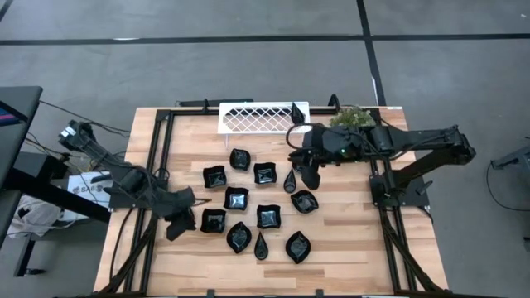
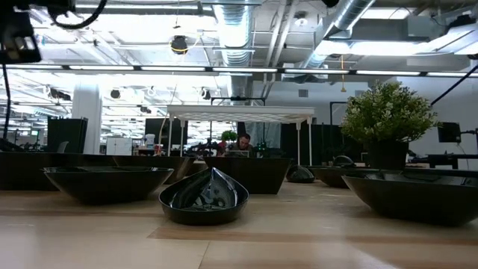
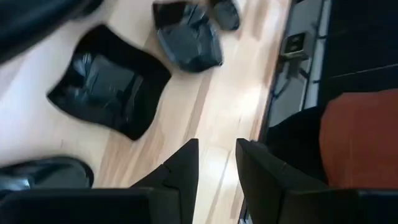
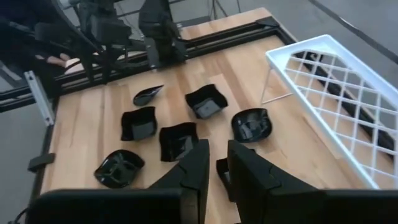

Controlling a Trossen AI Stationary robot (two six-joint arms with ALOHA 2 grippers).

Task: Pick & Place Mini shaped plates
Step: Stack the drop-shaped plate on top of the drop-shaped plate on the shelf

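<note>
Several glossy black mini shaped plates (image 1: 236, 198) lie bottom-down on the wooden table, in square, leaf and teardrop shapes. One teardrop plate (image 1: 296, 110) sits at the right end of the white lattice tray (image 1: 263, 117). My left gripper (image 1: 177, 222) hovers near the table's left side, beside a square plate (image 3: 109, 87). It is open (image 3: 216, 168) with only bare wood between its fingers. My right gripper (image 1: 308, 175) hangs high over the right of the group, next to a teardrop plate (image 1: 290, 180). It is open by a narrow gap (image 4: 217, 165) and holds nothing.
The lattice tray (image 4: 336, 93) stands on thin legs at the table's far edge, with a potted plant (image 1: 352, 118) to its right. Black frame rails (image 1: 161, 157) run along both sides of the table. In the low view a teardrop plate (image 2: 203, 198) sits closest.
</note>
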